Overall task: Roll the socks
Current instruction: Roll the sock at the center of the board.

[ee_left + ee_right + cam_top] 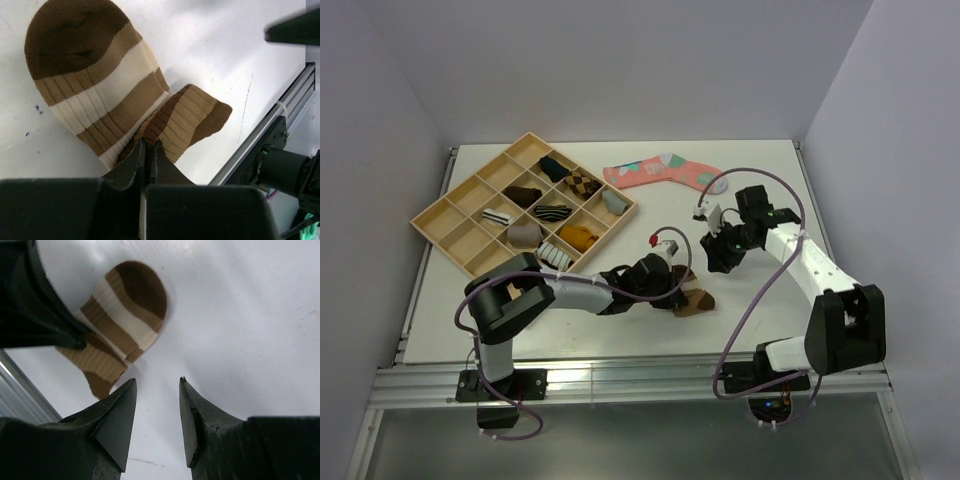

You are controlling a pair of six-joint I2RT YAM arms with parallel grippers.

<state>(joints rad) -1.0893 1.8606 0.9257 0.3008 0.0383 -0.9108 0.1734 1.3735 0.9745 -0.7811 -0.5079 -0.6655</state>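
Observation:
The brown sock with tan and cream bands [95,85] lies folded on the white table, toe away from my left wrist; it also shows in the top view [696,301] and the right wrist view [125,315]. My left gripper [148,145] is shut on a fold of its ribbed brown and tan part. My right gripper [157,382] is open and empty, hovering above bare table to the right of the sock; in the top view it is at the right [720,250]. The white sock with black stripes is not on the open table that I can tell.
A wooden divided tray [440,215] at the back left holds several rolled socks. A coral-pink sock with teal and grey patches [665,170] lies at the back centre. The aluminium table rail [270,130] runs close beside the brown sock.

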